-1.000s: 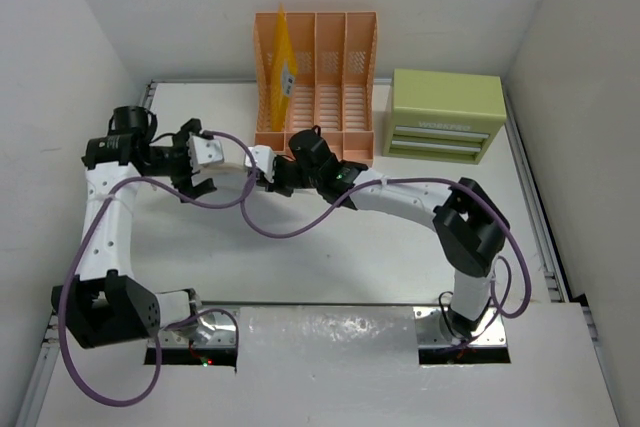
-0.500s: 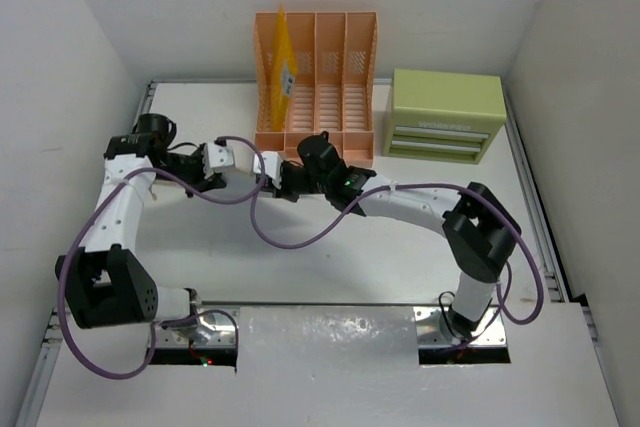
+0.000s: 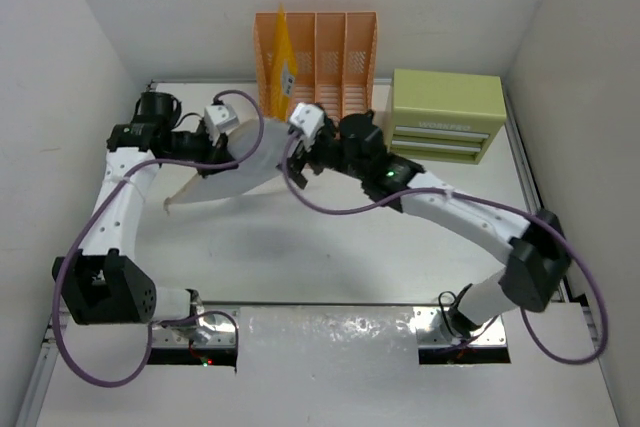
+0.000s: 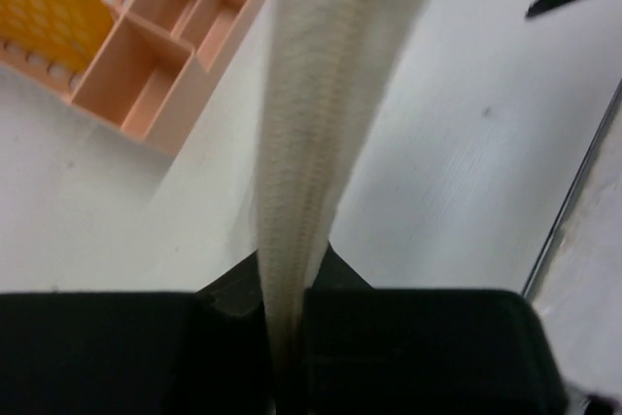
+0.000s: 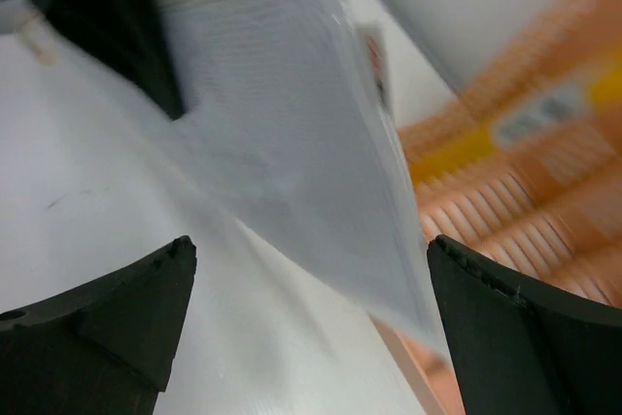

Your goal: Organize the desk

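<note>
A flat white folder [image 3: 235,175] hangs tilted above the desk [image 3: 350,247], just in front of the peach file rack [image 3: 330,57]. My left gripper [image 3: 226,152] is shut on its edge. The left wrist view shows the folder [image 4: 311,94] edge-on, pinched between the black jaws of that gripper [image 4: 287,337]. My right gripper [image 3: 298,152] is at the folder's right end, beside the rack. In the right wrist view its fingertips [image 5: 126,308] stand wide apart, open, with the folder [image 5: 292,143] ahead of the right gripper [image 5: 311,279] and not touching it.
A yellow folder [image 3: 282,62] stands in the rack's left slot. A green drawer box [image 3: 445,117] sits to the right of the rack. White walls close in the desk on three sides. Purple cables loop from both arms over the tabletop.
The left gripper has shut on the folder and moved a little to the right. The right gripper, shut before, has opened and let go, and its arm has swung toward the rack.
</note>
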### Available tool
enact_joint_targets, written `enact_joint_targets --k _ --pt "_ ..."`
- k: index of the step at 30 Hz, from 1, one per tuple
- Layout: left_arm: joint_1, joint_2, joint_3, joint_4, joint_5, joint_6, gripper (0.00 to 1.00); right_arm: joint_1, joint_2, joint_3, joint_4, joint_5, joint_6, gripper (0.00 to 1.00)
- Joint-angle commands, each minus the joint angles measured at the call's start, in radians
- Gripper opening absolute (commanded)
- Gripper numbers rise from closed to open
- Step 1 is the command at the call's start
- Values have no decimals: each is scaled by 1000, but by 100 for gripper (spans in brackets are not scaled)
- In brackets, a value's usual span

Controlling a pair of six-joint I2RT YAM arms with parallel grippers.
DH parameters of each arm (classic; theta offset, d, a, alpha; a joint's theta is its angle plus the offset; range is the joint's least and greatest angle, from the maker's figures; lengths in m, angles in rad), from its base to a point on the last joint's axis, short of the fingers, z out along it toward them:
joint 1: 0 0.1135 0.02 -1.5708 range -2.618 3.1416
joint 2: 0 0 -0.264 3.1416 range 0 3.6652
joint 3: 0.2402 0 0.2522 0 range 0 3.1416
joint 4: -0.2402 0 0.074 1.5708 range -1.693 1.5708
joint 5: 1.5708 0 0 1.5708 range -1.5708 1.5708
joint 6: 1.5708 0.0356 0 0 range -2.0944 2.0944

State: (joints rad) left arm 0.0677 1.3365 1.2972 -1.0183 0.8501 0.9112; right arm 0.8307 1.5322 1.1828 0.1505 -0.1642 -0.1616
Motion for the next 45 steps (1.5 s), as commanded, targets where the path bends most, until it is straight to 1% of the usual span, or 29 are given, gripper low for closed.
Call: enact_joint_targets --k 1,3,4,5,6,7,8,9,10,11,12,13,14,15,16,18,19,20,22,23,24,25,28,31,33,36,41,45 --pt "-135 -75 59 214 -20 -364 0 -38 -177 32 -217 207 111 99" --pt "-158 -82 80 245 -28 -428 0 -41 -243 35 -334 259 112 99" --pt "-167 -79 106 265 -23 -466 0 -41 -279 29 -359 287 116 99" --pt "-178 -70 120 309 -19 -557 0 -42 -350 6 -379 357 134 99" --pt "-187 -63 137 328 -17 -601 0 -44 -386 -8 -405 399 143 99" --pt "-209 -56 167 354 -23 -683 0 -42 -420 -23 -413 448 149 99" --pt "-223 -47 178 418 -31 -722 0 -42 -481 -53 -420 554 155 99" --pt "-235 -42 189 455 -42 -768 0 -42 -509 -70 -424 607 155 99" --pt "-265 -37 206 493 -83 -846 0 -45 -533 -87 -424 658 155 99" --pt "-281 -28 218 548 -104 -879 0 -45 -556 -104 -424 702 155 99" --pt "-296 -1 249 570 -153 -902 0 -45 -593 -132 -422 777 155 99" --pt "-331 15 263 589 -187 -973 0 -47 -609 -144 -425 802 186 99" --pt "-351 47 273 625 -219 -995 0 -47 -621 -164 -428 821 186 99" --pt "-368 62 299 641 -280 -1012 0 -47 -639 -175 -431 844 188 99" --pt "-409 81 315 652 -305 -1038 0 -47 -645 -181 -433 851 189 99" --pt "-451 136 361 675 -376 -1057 0 -45 -652 -196 -437 867 197 99" --pt "-497 153 378 688 -405 -1072 0 -47 -652 -198 -437 870 201 99" --pt "-518 188 395 693 -439 -1078 0 -47 -650 -201 -440 871 204 99" --pt "-560 223 456 713 -546 -1100 0 -47 -644 -201 -440 873 212 99" --pt "-563 263 479 722 -589 -1110 0 -47 -643 -198 -440 871 214 99" --pt "-565 285 529 727 -674 -1121 0 -47 -638 -198 -443 871 215 99" --pt "-563 306 557 733 -721 -1130 0 -47 -635 -198 -447 873 218 99" --pt "-565 368 608 783 -897 -1092 0 -47 -626 -196 -462 881 221 99" --pt "-565 397 634 799 -928 -1081 0 -47 -619 -198 -468 893 218 99" --pt "-565 426 681 768 -960 -1092 0 -45 -610 -195 -473 901 212 99" --pt "-565 446 706 751 -994 -1089 0 -47 -604 -190 -468 902 201 99" --pt "-565 472 734 793 -1069 -1063 0 -47 -598 -186 -462 897 183 99" --pt "-565 498 731 850 -1164 -1029 0 -47 -596 -173 -468 885 191 99"
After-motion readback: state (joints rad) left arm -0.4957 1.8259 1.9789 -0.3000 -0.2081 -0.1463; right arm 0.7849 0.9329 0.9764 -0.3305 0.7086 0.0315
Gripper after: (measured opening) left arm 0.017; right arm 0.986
